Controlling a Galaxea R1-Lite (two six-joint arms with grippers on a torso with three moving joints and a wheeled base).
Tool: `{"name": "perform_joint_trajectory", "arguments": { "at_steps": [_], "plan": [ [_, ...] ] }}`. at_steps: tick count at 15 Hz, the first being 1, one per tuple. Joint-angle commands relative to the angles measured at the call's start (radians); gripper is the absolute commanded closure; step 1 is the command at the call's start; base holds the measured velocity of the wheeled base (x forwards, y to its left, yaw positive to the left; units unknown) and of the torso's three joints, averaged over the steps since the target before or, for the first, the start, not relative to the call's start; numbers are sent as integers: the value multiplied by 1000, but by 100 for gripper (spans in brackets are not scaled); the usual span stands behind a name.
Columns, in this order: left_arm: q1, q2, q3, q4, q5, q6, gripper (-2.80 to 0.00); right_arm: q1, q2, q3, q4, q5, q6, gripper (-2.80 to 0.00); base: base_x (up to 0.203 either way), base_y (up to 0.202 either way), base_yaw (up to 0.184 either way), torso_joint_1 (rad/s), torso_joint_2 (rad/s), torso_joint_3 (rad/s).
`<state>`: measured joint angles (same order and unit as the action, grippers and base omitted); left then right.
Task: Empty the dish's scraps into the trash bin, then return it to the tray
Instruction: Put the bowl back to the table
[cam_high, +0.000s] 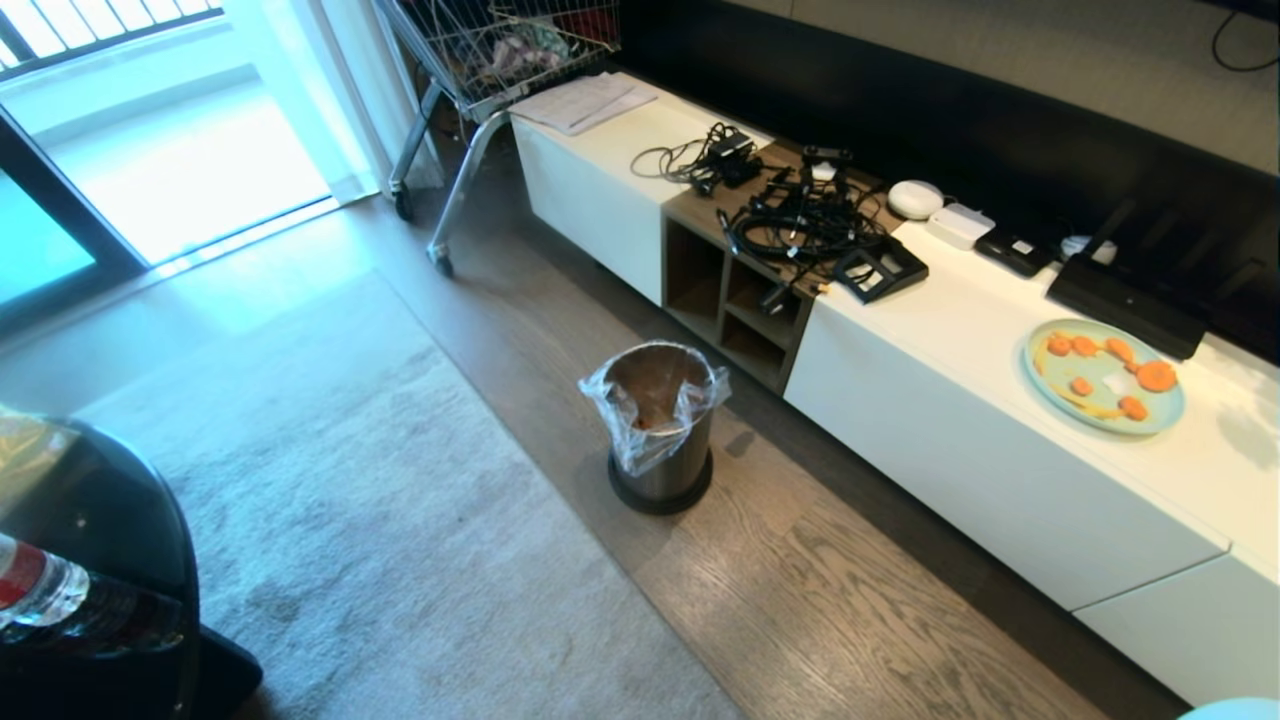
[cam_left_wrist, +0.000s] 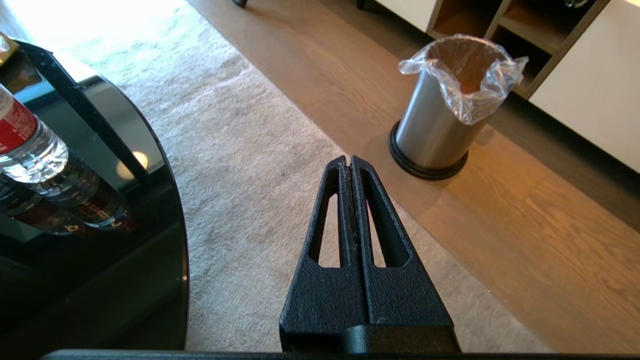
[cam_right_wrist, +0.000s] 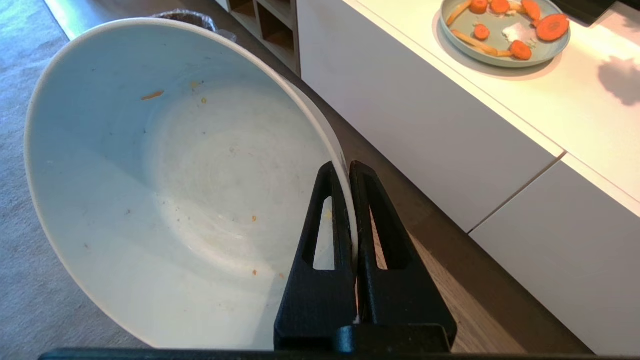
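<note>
Right end effector (cam_right_wrist: 348, 172) pinches the emptied dish (cam_right_wrist: 175, 185) rim tight; keep it level heading back beside the trash bin (cam_high: 660, 420).

Wood floor (cam_high: 800, 600), grey rug (cam_high: 380, 520), white cabinet (cam_high: 980, 440), bright window, perhaps balcony door (cam_high: 150, 130).

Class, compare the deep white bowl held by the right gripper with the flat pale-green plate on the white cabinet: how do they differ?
The deep white bowl is tilted on edge, its rim pinched by the right gripper; the flat pale-green plate lies level on the white cabinet. The bowl holds only tiny crumbs; the plate carries orange slices. The bowl is deep-sided, the plate shallow. Both are round.
</note>
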<state>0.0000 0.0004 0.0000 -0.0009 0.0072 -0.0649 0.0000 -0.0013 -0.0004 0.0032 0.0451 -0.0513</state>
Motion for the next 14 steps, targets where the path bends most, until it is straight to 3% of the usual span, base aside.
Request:
{"name": "perform_joint_trajectory", "arguments": {
  "at_steps": [1, 14],
  "plan": [
    [0, 0, 0, -1, 0, -1, 0, 1, 1, 0, 0, 1, -1, 0, 0, 0, 0, 7, -2, 199],
    [0, 0, 0, -1, 0, -1, 0, 0, 1, 0, 0, 1, -1, 0, 0, 0, 0, 2, 3, 202]
  ]
}}
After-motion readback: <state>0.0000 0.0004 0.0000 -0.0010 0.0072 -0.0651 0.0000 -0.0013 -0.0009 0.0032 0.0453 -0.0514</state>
